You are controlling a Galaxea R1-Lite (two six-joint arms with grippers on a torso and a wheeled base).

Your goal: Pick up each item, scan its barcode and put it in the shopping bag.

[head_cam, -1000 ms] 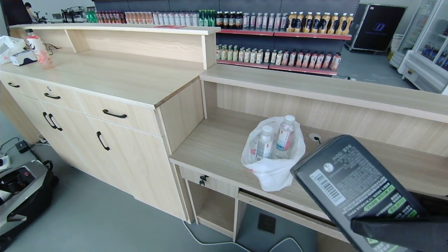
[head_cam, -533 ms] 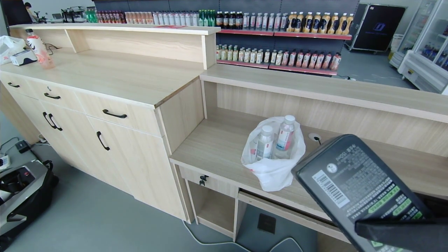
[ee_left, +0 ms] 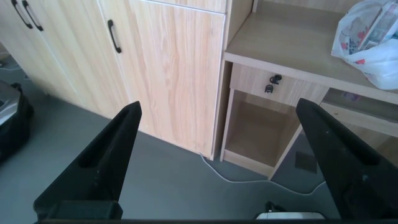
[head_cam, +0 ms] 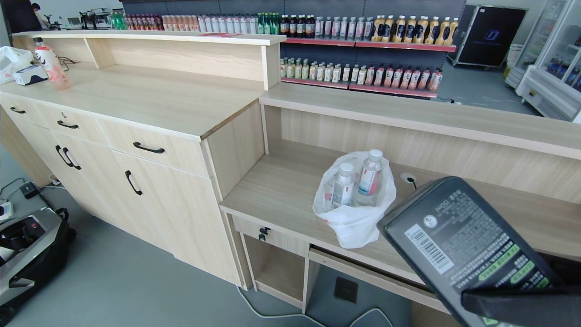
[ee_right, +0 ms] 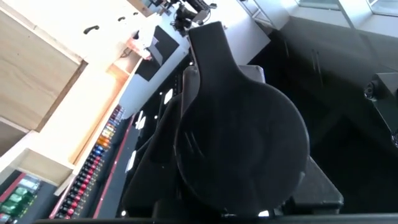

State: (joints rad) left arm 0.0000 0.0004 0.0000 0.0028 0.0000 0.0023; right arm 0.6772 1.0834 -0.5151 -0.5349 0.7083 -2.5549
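Holding the black pack (head_cam: 458, 236) tight, the right gripper (head_cam: 517, 300) has hardly moved it, so the scan seems underway; the left gripper (ee_left: 217, 115) hangs open

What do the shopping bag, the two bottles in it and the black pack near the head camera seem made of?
Shopping bag: thin white plastic film, crumpled and slightly translucent. Bottles: probably clear plastic, white caps, printed labels. Black pack: smooth matt surface with printed text, plastic or foil; unclear.
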